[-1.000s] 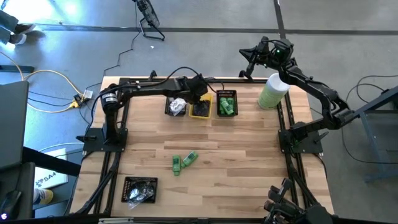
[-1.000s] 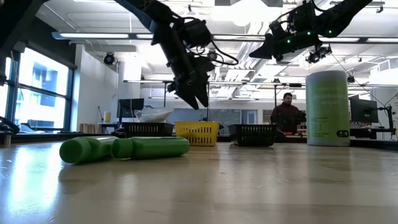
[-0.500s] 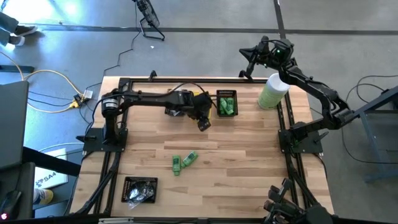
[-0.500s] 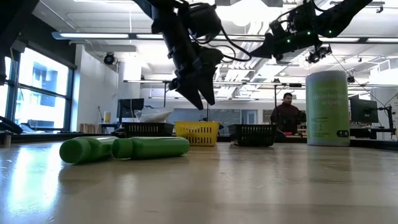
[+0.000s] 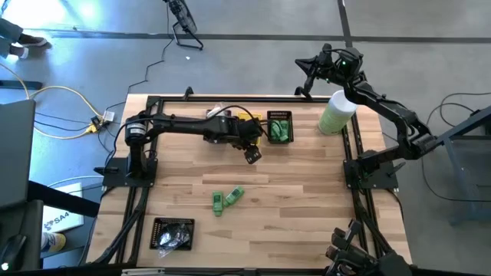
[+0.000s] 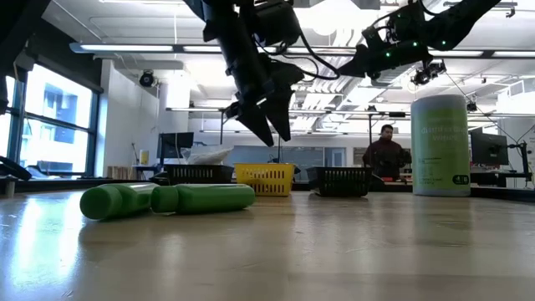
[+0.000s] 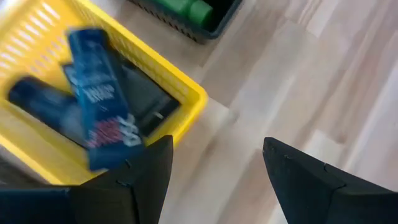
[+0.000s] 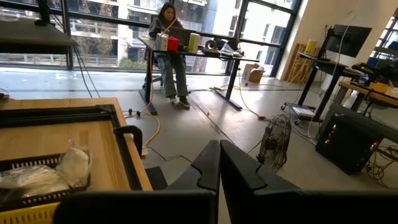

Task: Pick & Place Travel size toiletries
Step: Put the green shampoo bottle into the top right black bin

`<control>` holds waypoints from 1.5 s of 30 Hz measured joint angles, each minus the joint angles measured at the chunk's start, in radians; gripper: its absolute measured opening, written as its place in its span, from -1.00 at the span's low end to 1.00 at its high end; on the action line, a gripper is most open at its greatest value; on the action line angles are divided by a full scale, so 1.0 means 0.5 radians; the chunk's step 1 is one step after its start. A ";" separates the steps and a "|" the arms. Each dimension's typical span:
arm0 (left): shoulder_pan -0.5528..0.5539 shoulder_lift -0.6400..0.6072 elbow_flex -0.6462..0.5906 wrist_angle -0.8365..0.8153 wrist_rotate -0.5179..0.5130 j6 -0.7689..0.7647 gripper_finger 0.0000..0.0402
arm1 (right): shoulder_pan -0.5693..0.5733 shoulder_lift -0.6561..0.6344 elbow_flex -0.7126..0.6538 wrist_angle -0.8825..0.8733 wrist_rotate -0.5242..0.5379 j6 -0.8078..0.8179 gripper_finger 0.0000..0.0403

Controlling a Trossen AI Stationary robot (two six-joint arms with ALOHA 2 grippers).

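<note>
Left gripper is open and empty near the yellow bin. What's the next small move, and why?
Probably swing the left gripper toward the two green bottles lying loose mid-table and lower over one. Its fingers stand apart with nothing between them, the blue tubes already lie in the yellow bin, and those bottles look like the nearest loose items. The right gripper waits shut beyond the table's far edge.

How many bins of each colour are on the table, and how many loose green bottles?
Black bins: 3
Yellow bin: 1
Loose green bottles: 2
Total: 6
</note>
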 joint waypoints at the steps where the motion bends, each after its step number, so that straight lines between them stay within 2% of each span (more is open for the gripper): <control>1: -0.001 0.000 0.000 0.000 0.037 -0.061 0.22 | 0.000 0.000 0.000 0.000 -0.001 0.001 -0.98; 6: -0.080 0.000 -0.001 -0.096 0.092 -0.226 0.22 | 0.007 0.000 0.000 0.000 -0.011 0.002 -0.98; 14: -0.350 0.000 -0.001 -0.189 0.098 -0.316 0.22 | 0.087 0.000 0.000 -0.001 -0.013 0.012 -0.98; 18: -0.442 0.000 -0.001 -0.224 0.120 -0.531 0.22 | 0.147 0.000 0.000 -0.002 -0.012 0.028 -0.98; 25: -0.585 0.000 -0.002 -0.250 0.277 -0.973 0.22 | 0.205 0.000 0.000 -0.030 -0.010 0.070 -0.98; 30: -0.685 0.000 -0.001 -0.303 0.276 -1.217 0.22 | 0.218 0.000 0.000 -0.063 -0.027 0.070 -0.98; 38: -0.733 0.000 -0.002 -0.433 0.203 -1.427 0.22 | 0.216 0.000 0.000 -0.079 -0.060 0.070 -0.98; 45: -0.733 0.001 -0.002 -0.448 0.217 -1.433 0.22 | 0.216 0.000 0.000 -0.109 -0.067 0.070 -0.98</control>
